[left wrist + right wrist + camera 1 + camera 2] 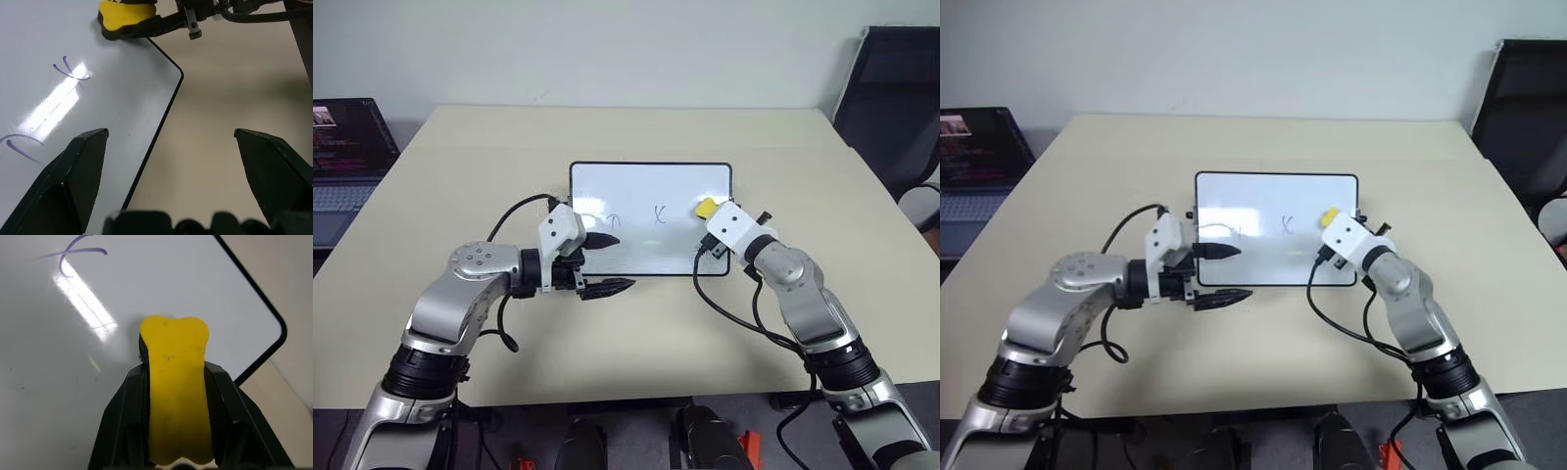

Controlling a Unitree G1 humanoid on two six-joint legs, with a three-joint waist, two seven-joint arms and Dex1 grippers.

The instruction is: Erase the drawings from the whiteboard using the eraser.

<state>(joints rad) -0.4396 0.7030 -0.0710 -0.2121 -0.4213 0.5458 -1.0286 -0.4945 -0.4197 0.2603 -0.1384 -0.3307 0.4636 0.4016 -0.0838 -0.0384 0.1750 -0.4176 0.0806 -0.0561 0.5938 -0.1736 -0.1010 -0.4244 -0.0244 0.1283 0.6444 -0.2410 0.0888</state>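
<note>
Right gripper [176, 382] clamps eraser [176, 396] on whiteboard [636, 186]; left gripper [607, 264] spread, empty; X [660, 213] readable

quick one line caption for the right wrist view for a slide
Right gripper shut on the small yellow oblong eraser, over the glossy white whiteboard near a purple marker drawing.

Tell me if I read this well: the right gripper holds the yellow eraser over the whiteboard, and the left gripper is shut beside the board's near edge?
Not quite. The left gripper is open, not shut: the left wrist view shows its fingers spread wide. The rest holds: the right gripper holds the yellow eraser over the whiteboard.
</note>
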